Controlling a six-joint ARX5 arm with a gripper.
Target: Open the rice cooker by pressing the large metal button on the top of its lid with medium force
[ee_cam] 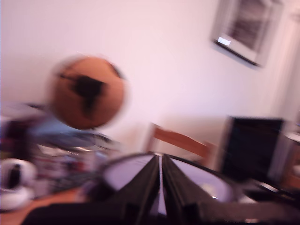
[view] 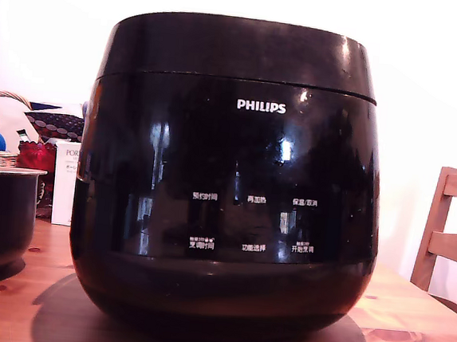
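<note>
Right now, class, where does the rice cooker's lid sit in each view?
Exterior view: the lid caps the rice cooker, top centre, closed.
Wrist view: blurred; the lid is the rounded glossy surface behind the shut claw.
Shared landmark: the wooden chair.

Exterior view: sits low at table height, close in, facing the front of the rice cooker, which fills most of the picture.
Wrist view: blurred, looks out past the two dark fingers, pressed nearly together, over the glossy lid toward a wall.
Shared: the cooker's top and a wooden chair.
</note>
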